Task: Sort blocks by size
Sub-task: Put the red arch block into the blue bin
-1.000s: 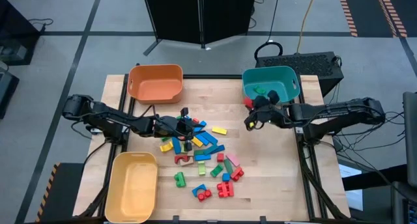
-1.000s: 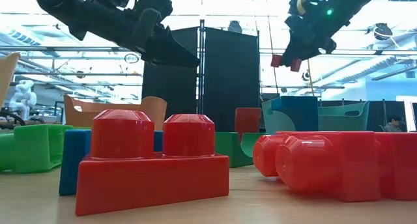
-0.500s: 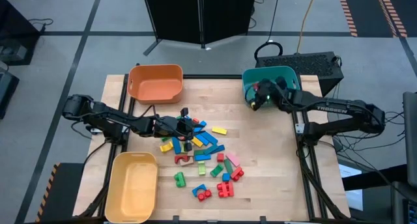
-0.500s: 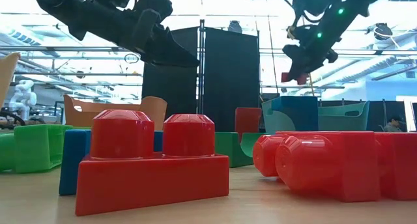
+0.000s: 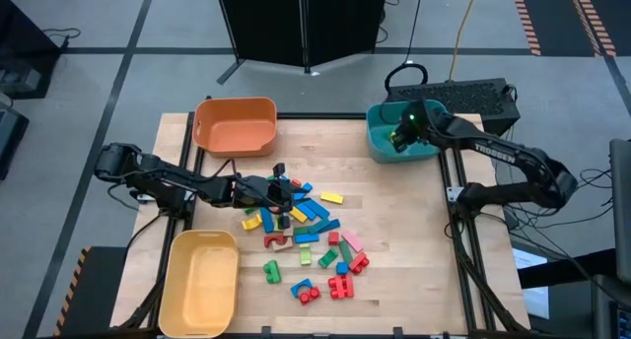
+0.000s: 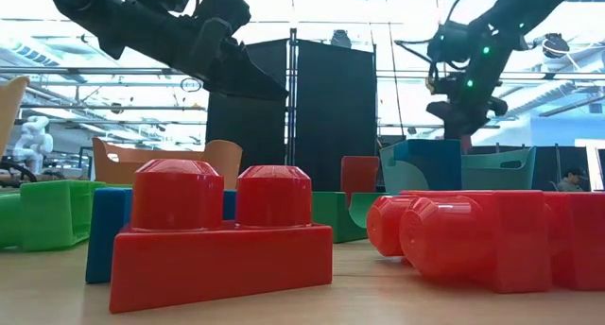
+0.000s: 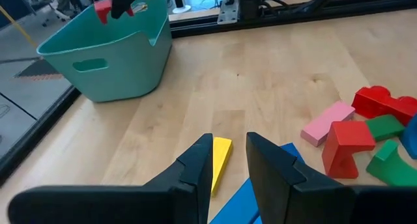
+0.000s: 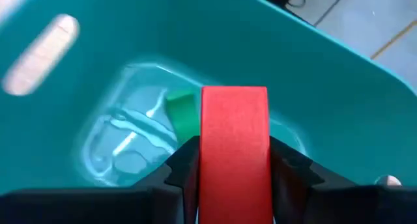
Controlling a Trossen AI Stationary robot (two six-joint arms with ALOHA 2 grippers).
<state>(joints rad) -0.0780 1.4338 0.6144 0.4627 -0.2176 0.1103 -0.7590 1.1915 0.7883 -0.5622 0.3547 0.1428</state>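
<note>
Right wrist view: right end effector (image 8: 234,175) clamps red block (image 8: 234,142), lower end hidden.

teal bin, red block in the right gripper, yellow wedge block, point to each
teal bin (image 7: 91,68), left wrist view, its outer wall
red block (image 8: 234,139), right wrist view, its front face
yellow wedge block (image 7: 220,160), left wrist view, its top face
</note>
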